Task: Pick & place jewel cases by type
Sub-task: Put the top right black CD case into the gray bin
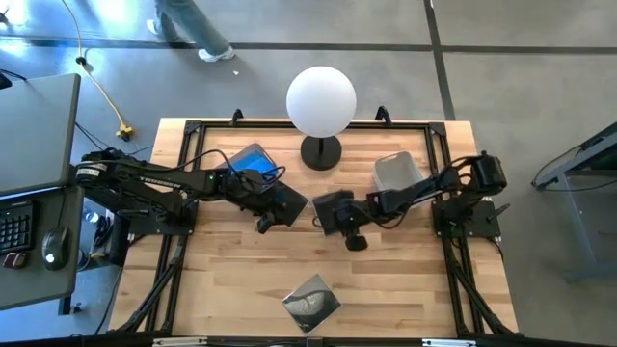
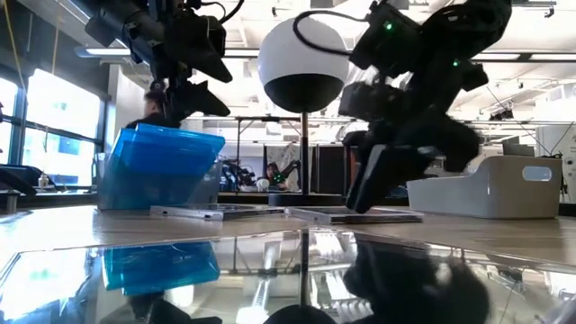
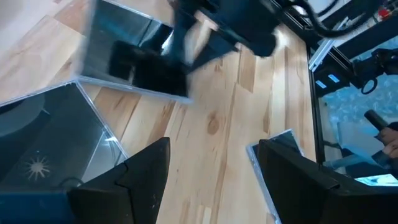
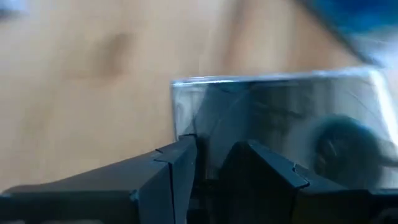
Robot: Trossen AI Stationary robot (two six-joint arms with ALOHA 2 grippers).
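Jewel cases sit mid-table on the wooden top, most clustered between the two arms. Right gripper [image 1: 331, 214] is part open at one edge of a dark case [image 1: 333, 210]; in the low view that case [image 2: 376, 180] lies flat on the table. Right wrist view shows the fingers [image 4: 168, 174] apart over the case's near edge, its flat face running away from the camera. Left gripper [image 1: 262, 220] is just beside another dark case [image 1: 284, 205], which lies at the table centre with its corners turned diagonal to the table edges; left wrist view shows the fingers [image 3: 146, 168] spread apart, holding nothing, bare wood between them. The two dark cases are near each other with a narrow gap. Blue cases [image 1: 249, 160] are stacked behind the left arm, leaning at a tilt in the low view [image 2: 162, 166]. One more case [image 1: 311, 301] lies flat alone near the front edge, rotated diagonal, well apart from the rest with open wood all round. Grey bin [image 1: 399, 172] stands behind the right arm toward the back right. Lamp with white globe [image 1: 321, 101] stands at back centre between blue stack and bin. Front half of the table is mostly open
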